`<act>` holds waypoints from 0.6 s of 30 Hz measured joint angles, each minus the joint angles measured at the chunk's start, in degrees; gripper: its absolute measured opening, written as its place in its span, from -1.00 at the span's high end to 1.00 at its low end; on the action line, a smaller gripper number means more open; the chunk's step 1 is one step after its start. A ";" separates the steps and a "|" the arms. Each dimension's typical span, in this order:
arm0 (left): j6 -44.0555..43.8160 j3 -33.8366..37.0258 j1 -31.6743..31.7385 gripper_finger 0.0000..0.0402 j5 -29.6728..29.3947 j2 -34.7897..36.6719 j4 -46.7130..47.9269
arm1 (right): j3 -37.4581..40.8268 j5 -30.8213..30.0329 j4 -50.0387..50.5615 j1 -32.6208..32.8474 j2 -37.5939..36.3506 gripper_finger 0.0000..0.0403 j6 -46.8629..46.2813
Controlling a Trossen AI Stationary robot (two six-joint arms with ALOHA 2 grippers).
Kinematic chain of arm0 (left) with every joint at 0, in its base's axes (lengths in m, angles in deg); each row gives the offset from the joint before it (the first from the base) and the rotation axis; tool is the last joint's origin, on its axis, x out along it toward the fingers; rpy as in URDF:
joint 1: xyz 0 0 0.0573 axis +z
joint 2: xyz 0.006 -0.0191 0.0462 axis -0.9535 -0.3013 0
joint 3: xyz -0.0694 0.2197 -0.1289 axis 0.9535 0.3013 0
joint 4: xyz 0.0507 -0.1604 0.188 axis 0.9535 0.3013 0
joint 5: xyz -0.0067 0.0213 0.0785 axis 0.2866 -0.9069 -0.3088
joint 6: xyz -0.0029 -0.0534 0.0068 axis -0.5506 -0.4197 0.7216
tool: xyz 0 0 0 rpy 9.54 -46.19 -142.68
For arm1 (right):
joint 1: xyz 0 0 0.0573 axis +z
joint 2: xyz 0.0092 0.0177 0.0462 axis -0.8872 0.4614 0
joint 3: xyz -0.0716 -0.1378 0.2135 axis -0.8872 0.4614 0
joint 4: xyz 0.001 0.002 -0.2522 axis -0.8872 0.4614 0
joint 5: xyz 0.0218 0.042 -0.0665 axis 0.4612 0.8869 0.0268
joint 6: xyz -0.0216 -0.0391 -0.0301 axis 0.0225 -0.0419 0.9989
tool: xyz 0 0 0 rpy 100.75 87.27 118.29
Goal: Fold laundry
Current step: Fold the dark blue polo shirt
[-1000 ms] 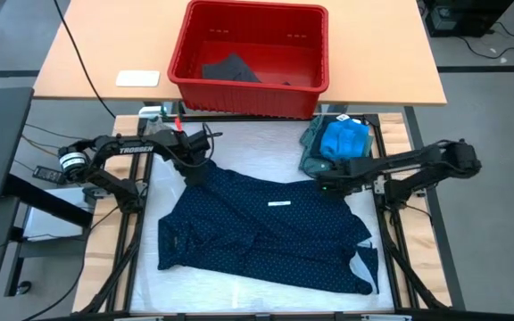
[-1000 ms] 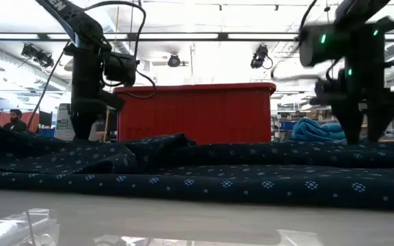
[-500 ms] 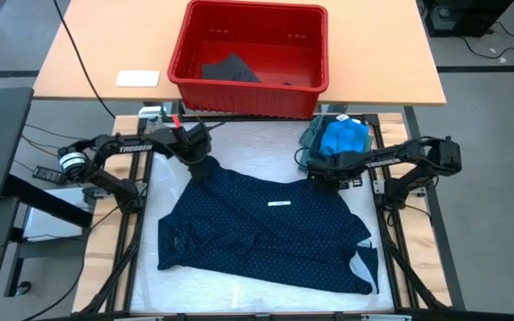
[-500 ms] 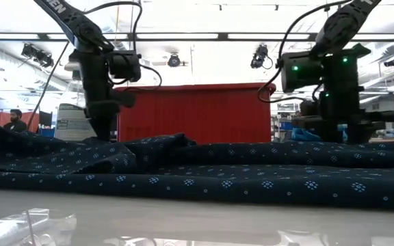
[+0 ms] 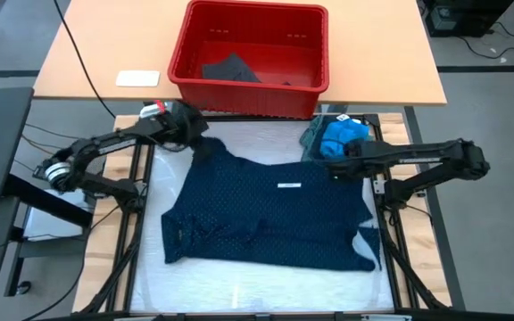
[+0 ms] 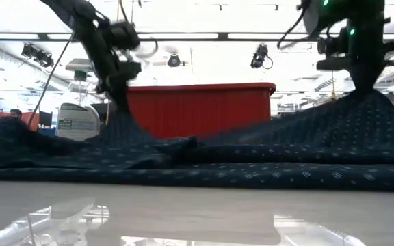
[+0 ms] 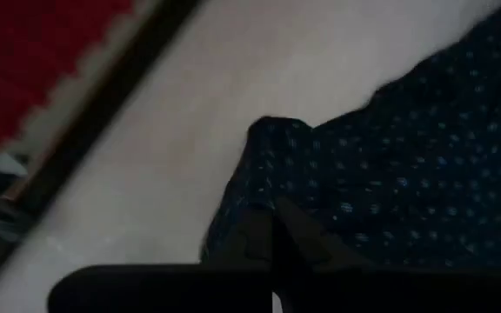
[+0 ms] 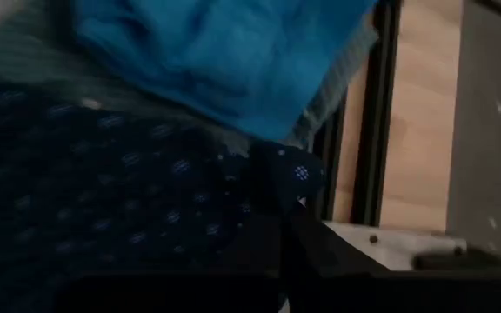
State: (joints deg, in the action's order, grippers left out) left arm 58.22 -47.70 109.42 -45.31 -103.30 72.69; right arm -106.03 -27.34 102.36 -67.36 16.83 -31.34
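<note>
And there it goes: the right pincer point(image 5: 332, 167), which a second ago stood spread over the far right corner of the navy dotted shirt point(image 5: 270, 214), has snapped closed on that corner and is lifting it, so in the low view the cloth now rises in a tent up to its fingers. The left pincer point(image 5: 196, 148) is clenched on the opposite far corner, as it was a second ago, and has carried it up and towards the red bin point(image 5: 249, 46). Between the two of them the shirt still sags; it lies spread on the white worktop point(image 5: 239, 290) much as it did a moment ago, its little white label point(image 5: 288, 185) shifted right with it. The bright blue garment point(image 5: 343, 135) sits bunched on a grey-green piece point(image 5: 314, 143) just beyond the right pincer, untouched, and a dark grey garment point(image 5: 230, 69) waits inside the bin. My read: this is the spreading step, not the fold itself; with both far corners gripped, the shirt looks nearly flat enough to start, though the near hem is still wrinkled, especially at its right end.
</note>
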 joint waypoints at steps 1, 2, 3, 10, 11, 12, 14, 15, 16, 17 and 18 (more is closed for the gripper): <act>0.02 -0.49 0.01 1.00 0.02 1.66 0.27 | -0.77 -0.79 0.88 1.08 -0.64 0.98 0.02; 0.04 -1.01 -0.20 1.00 0.19 3.34 0.28 | -1.15 -1.18 1.73 2.22 -1.24 0.98 -0.01; 0.00 -1.25 -0.54 1.00 0.77 5.11 -0.12 | -1.15 -1.19 2.40 3.52 -1.79 0.98 -0.03; -5.52 -1.16 -7.75 1.00 3.41 13.74 10.01 | 1.70 1.24 2.48 16.56 -2.08 0.99 -10.57; -6.25 -1.16 -9.61 1.00 3.42 14.54 11.86 | 1.88 1.83 2.55 19.20 -1.67 0.99 -13.07; -7.50 -1.16 -11.67 1.00 3.47 15.17 13.62 | 2.02 2.62 2.34 21.85 -1.16 0.99 -15.15; -10.53 -1.14 -16.24 1.00 3.51 16.03 15.63 | 2.02 4.83 1.84 27.02 0.09 0.99 -17.64; -12.13 -1.11 -18.47 1.00 3.52 16.37 15.98 | 2.02 6.28 1.16 29.48 0.75 0.99 -18.05; -13.72 -1.11 -20.74 1.00 3.50 16.58 16.27 | 2.02 8.14 0.30 31.70 1.46 0.99 -18.22; -15.43 -1.11 -22.93 1.00 3.51 16.64 16.37 | 2.02 9.80 -0.61 33.90 2.24 0.99 -18.38; -17.27 -1.11 -25.09 1.00 3.50 16.63 16.38 | 2.02 11.06 -1.37 36.08 3.04 0.99 -18.84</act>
State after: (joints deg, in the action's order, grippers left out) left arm 40.95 -48.82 84.33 -41.81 -86.68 89.06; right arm -104.01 -16.27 100.99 -31.28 19.88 -50.18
